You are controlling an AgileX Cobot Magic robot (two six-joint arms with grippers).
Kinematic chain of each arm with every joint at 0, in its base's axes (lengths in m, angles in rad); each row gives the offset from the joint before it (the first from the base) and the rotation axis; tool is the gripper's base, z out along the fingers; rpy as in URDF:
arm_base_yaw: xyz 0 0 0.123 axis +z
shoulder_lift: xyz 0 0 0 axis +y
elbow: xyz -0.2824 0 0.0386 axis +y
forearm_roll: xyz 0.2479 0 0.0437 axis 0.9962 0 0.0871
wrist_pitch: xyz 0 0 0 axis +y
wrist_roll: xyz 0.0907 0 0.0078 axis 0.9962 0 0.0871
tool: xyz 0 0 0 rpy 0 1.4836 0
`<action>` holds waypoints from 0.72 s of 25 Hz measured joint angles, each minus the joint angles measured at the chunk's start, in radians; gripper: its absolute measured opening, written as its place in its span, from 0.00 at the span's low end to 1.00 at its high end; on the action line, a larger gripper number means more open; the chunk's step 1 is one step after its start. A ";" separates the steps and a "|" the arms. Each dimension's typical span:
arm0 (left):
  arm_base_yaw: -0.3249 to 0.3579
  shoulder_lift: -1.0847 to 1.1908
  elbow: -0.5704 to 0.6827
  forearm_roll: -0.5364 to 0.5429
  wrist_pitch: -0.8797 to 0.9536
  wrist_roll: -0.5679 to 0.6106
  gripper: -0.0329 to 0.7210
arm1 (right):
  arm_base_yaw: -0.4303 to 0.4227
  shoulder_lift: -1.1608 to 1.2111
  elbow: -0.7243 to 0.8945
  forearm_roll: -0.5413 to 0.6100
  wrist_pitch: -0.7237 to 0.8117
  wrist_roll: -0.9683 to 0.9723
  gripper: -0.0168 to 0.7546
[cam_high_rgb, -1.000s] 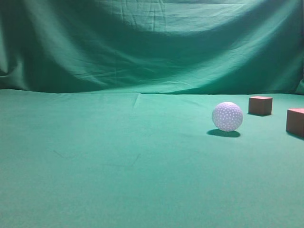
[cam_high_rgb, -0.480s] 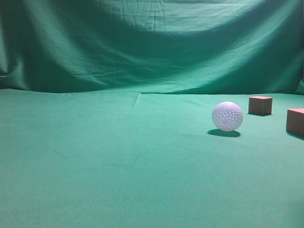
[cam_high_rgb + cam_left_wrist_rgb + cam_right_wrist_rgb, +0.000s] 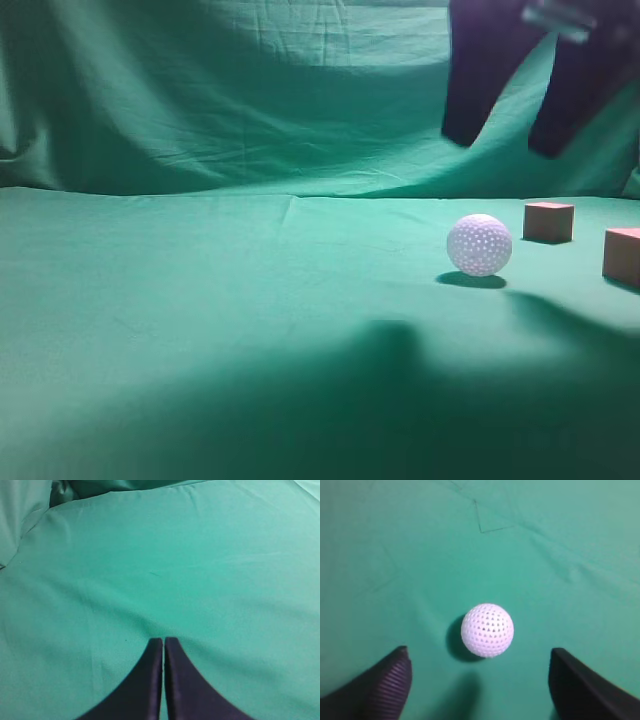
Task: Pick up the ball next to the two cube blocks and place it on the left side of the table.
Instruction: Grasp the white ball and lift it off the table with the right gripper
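approach step: ball rests on the table left of the two cube blocks; right gripper spread wide above it, left gripper pressed together; lower straight, centred.

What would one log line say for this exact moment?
right gripper: open, above ball | left gripper: shut, empty | ball: on table, left of cube blocks

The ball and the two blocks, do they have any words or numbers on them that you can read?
None. The ball shows only small dimples, no letters or numbers. The two cube blocks have plain reddish-brown faces. The table is bare green cloth, and the right tool above the ball is plain and dark.
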 joint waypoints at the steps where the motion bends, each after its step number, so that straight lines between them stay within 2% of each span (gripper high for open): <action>1: 0.000 0.000 0.000 0.000 0.000 0.000 0.04 | 0.000 0.033 -0.016 0.000 0.000 0.000 0.74; 13: 0.000 0.000 0.000 0.000 0.000 0.000 0.04 | 0.000 0.258 -0.096 0.001 -0.019 0.000 0.72; 14: 0.000 0.000 0.000 0.000 0.000 0.000 0.04 | 0.000 0.267 -0.097 0.001 -0.029 0.000 0.65; 15: 0.000 0.000 0.000 0.000 0.000 0.000 0.04 | 0.000 0.267 -0.097 0.001 -0.029 0.000 0.65; 17: 0.000 0.000 0.000 0.000 0.000 0.000 0.04 | 0.000 0.279 -0.101 0.001 -0.049 -0.002 0.45; 18: 0.000 0.000 0.000 0.000 0.000 0.000 0.04 | 0.000 0.280 -0.105 0.001 -0.051 -0.002 0.42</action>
